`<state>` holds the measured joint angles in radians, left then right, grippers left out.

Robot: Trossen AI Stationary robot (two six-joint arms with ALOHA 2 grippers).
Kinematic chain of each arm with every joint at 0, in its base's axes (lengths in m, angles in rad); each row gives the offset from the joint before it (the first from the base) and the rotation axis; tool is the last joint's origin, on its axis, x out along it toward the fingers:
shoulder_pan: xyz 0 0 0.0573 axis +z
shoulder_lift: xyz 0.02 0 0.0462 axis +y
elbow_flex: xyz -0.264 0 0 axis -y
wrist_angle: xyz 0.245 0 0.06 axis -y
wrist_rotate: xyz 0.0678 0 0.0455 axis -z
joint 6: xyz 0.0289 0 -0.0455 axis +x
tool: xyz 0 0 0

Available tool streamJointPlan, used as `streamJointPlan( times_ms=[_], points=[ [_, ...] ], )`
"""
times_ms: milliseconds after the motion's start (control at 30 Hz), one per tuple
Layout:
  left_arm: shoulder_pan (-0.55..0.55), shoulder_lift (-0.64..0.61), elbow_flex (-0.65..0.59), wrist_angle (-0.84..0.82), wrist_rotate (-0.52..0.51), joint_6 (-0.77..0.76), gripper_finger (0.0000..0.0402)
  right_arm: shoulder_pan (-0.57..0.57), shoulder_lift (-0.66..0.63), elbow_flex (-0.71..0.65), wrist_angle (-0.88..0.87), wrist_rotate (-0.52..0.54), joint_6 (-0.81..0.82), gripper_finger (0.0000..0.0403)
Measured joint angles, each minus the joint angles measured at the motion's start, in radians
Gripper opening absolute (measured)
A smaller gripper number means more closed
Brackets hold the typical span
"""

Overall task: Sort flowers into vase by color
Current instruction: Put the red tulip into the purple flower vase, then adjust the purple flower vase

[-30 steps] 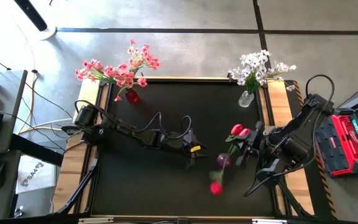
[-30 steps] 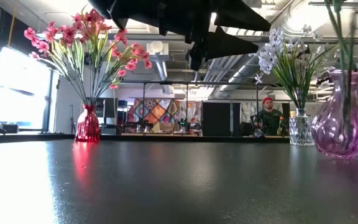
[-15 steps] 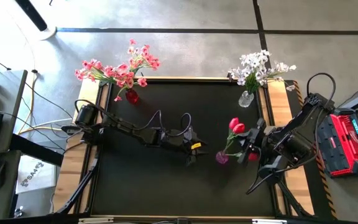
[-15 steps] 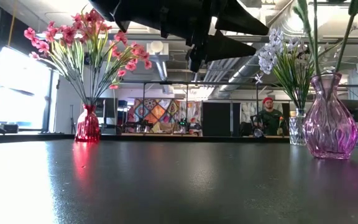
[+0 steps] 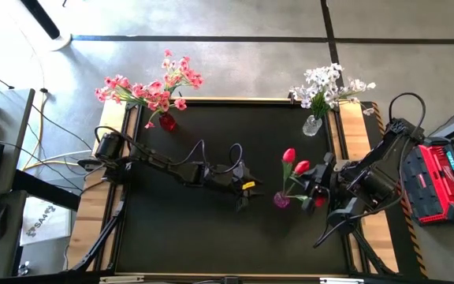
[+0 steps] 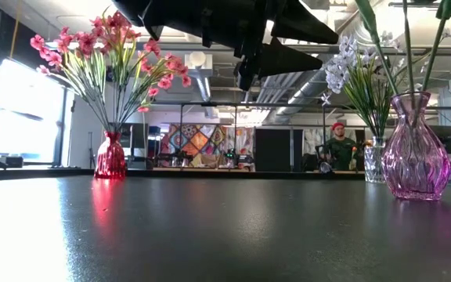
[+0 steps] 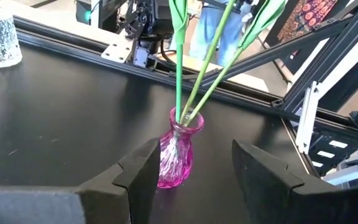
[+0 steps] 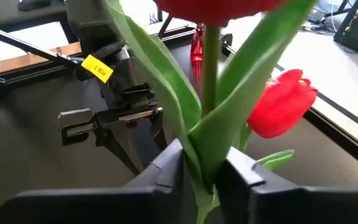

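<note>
Black counter (image 5: 211, 229) with pale wooden side rails, on a grey floor; a workshop room behind, with a seated person far off in the low view.

Item 1. Red vase (image 5: 167, 121) at the far left corner, holding the pink blossoms (image 5: 150, 88). Upright.

Item 2. Clear vase (image 5: 312, 125) at the far right corner, holding the white blossoms (image 5: 328, 85). Upright.

Item 3. Pink vase (image 5: 281, 200) right of centre, standing free on the counter, with red tulips (image 5: 295, 162) in it; three green stems show at its neck in the left wrist view.

Item 4. Right pincer (image 5: 315, 189), just beside the pink vase. Its fingers sit close on either side of one tulip's stem and leaves; whether they grip or have let go I cannot tell.

Item 5. Left pincer (image 5: 244, 197), mid-counter, fingers parted, holding nothing, aimed at the pink vase from a short way off.

Risks, as judged:
- If the right pincer pulls away while a finger is snagged on a leaf, the stem may lift out again or tip the narrow-footed vase.
- The tulip heads lean to one side, and that top weight could topple the vase at a nudge.
- The two arms are near each other, so a careless move may make them collide.
</note>
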<state>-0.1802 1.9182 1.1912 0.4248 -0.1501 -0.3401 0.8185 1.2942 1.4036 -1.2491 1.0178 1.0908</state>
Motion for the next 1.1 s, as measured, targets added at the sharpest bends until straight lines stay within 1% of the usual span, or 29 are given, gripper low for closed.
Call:
streamJointPlan(
  times_ms=[133,267,400,433,567,667,733,800,900,1100],
  points=[
    [0.000,0.000,0.000,-0.001,0.000,0.006,0.0188,0.000,0.000,0.016,0.012,0.003,0.003,0.0118],
    [0.000,0.018,-0.001,-0.008,-0.003,0.033,0.0188,0.000,0.000,0.078,0.017,0.020,-0.006,0.0169],
    [0.007,0.057,-0.001,0.045,0.007,0.048,0.0188,0.000,0.000,0.165,0.024,0.022,-0.053,0.0205],
    [0.009,0.073,0.000,0.079,0.016,0.060,0.0188,0.000,0.000,0.188,0.036,0.024,-0.073,0.0211],
    [0.010,0.161,0.039,0.176,0.049,0.093,0.0188,0.000,0.000,0.276,0.109,0.037,-0.186,0.0221],
    [0.010,0.245,0.110,0.199,0.071,0.117,0.0188,0.000,0.000,0.323,0.162,0.040,-0.275,0.0222],
    [0.009,0.296,0.171,0.204,0.071,0.150,0.0188,0.000,0.000,0.342,0.175,0.041,-0.307,0.0222],
    [0.009,0.336,0.221,0.201,0.060,0.188,0.0188,0.000,0.000,0.353,0.176,0.042,-0.311,0.0222],
    [0.012,0.381,0.263,0.202,0.026,0.184,0.0188,0.001,0.000,0.357,0.176,0.044,-0.305,0.0222],
    [0.027,0.415,0.304,0.207,0.046,0.195,0.0188,0.001,0.001,0.356,0.175,0.017,-0.280,0.0222]
  ],
)
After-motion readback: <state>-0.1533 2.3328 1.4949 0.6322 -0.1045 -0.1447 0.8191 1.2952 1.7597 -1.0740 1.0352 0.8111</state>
